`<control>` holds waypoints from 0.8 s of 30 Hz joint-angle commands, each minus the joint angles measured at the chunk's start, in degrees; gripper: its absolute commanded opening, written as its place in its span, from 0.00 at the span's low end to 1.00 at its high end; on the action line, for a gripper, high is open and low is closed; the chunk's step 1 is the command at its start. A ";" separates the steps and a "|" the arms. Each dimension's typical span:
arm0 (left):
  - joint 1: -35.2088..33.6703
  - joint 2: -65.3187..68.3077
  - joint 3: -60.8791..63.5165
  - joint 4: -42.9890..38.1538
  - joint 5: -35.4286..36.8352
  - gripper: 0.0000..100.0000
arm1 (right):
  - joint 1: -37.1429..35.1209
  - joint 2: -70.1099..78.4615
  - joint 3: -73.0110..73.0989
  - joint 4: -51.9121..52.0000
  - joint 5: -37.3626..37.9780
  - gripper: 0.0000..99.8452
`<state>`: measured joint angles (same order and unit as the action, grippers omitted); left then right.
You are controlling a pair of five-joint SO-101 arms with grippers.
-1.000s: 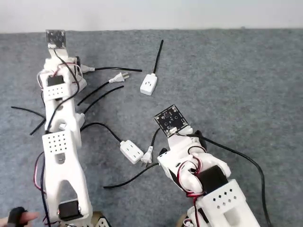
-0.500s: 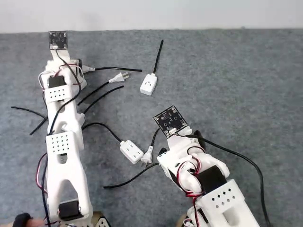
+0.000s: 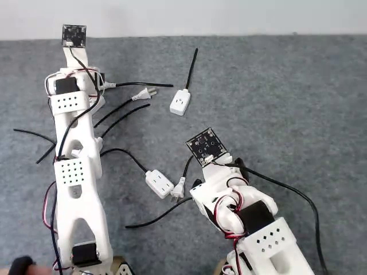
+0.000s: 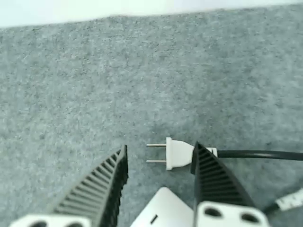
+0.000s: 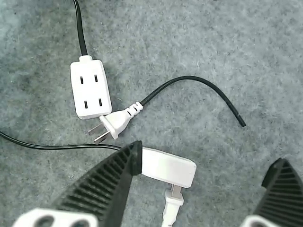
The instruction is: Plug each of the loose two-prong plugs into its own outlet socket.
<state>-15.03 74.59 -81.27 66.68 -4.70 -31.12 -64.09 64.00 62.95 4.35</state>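
Left gripper [image 4: 160, 147] astride two-prong plug [image 4: 178, 154]

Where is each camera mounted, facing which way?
High view: fixed above the grey carpeted table, looking down; white left arm and right arm show.
Left wrist view: on the left arm, facing across the carpet at a white two-prong plug; open left end effector shows.
Right wrist view: on the right arm, looking down at a white outlet block; open right end effector shows.
Shared: high and right wrist both show that outlet block.
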 commanded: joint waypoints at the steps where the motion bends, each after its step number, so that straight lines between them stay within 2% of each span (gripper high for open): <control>1: 0.26 -2.55 -1.36 -9.76 -1.23 0.22 | 0.48 -0.13 -0.62 -0.57 -0.79 0.41; 6: 1.67 0.88 -1.19 -17.41 -7.65 0.22 | 0.75 -0.13 -0.62 -0.48 -0.70 0.41; 12: 3.34 3.78 -1.19 -22.68 -8.44 0.22 | 0.48 -0.13 -0.62 -0.75 -0.70 0.41; 24: 1.14 11.60 -1.19 -24.79 -17.23 0.22 | 0.57 -0.13 1.58 -1.10 -0.62 0.41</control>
<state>-12.22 86.29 -81.27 43.38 -19.38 -31.12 -64.09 65.58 62.95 4.35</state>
